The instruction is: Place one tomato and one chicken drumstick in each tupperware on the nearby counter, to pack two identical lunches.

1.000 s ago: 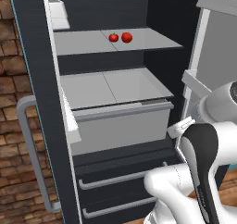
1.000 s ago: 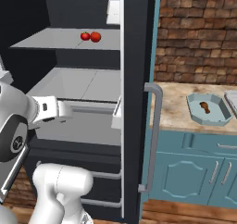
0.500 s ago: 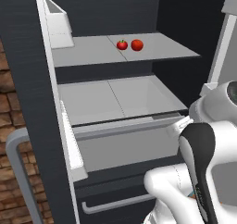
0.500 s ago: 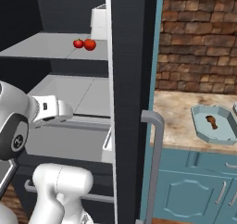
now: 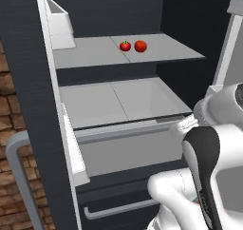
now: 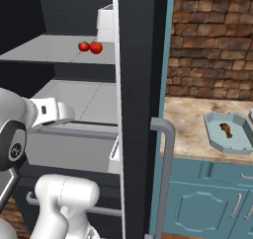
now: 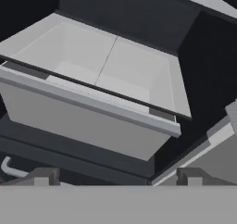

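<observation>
Two red tomatoes [image 5: 125, 46] [image 5: 140, 46] lie side by side on the grey upper fridge shelf [image 5: 95, 53], and appear as well at tomatoes [image 6: 84, 46] [image 6: 96, 47]. On the beige counter [image 6: 188, 119] to the right, a pale blue-grey tupperware [image 6: 212, 122] holds a brown chicken drumstick [image 6: 226, 131]. My gripper [image 7: 118, 177] is open with nothing between its fingers, aimed at the pulled-out grey fridge drawer [image 7: 92, 121], well below the tomatoes. The white hand [image 6: 49, 112] hovers in front of that drawer.
The open black fridge door [image 6: 141, 85] with its grey handle [image 6: 165, 159] stands between the arm and the counter. The other door [image 5: 28, 105] carries a white bin [image 5: 59, 24]. Teal cabinets [image 6: 207, 203] sit under the counter. A second drawer handle [image 5: 123, 207] lies below.
The whole picture has shifted and grown: the base has driven closer to the fridge. The arm keeps the same pose in front of the drawer; tomatoes and drumstick rest where they were.
</observation>
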{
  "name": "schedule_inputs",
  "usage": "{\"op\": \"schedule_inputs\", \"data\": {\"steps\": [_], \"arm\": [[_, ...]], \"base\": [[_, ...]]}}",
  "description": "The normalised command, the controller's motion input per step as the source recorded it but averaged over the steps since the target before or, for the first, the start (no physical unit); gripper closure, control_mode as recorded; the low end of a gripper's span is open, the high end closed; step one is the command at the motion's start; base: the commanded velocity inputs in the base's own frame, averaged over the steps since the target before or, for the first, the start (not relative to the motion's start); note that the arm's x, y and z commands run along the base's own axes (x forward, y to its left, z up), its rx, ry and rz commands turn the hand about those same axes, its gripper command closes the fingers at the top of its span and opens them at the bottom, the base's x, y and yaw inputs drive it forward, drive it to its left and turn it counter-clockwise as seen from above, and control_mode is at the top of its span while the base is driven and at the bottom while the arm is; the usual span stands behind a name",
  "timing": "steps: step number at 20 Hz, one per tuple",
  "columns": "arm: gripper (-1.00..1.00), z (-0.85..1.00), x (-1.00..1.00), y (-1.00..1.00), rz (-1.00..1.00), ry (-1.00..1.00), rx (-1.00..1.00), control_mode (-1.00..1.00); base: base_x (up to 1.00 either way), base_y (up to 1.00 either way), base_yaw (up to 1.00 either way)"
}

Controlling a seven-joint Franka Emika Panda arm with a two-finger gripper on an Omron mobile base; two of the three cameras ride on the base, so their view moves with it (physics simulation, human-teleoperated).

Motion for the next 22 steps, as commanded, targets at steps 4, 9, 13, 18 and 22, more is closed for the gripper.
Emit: {"op": "schedule_inputs", "data": {"steps": [4, 9, 13, 18, 22], "arm": [[-1.0, 0.47, 0.17, 0.02, -0.03, 0.01, 0.09, -1.0], [-1.0, 0.4, 0.14, 0.04, 0.0, 0.03, 0.16, -1.0], [-1.0, 0.26, 0.25, 0.19, -0.02, 0.0, 0.07, -1.0], [-1.0, 0.28, 0.15, 0.09, -0.11, -0.06, 0.03, -1.0], [-1.0, 0.11, 0.16, 0.0, -0.11, -0.05, 0.12, -1.0]], "base": [[0.0, 0.0, 0.0], [0.0, 0.0, 0.0], [0.0, 0.0, 0.0], [0.0, 0.0, 0.0], [0.0, 0.0, 0.0]]}}
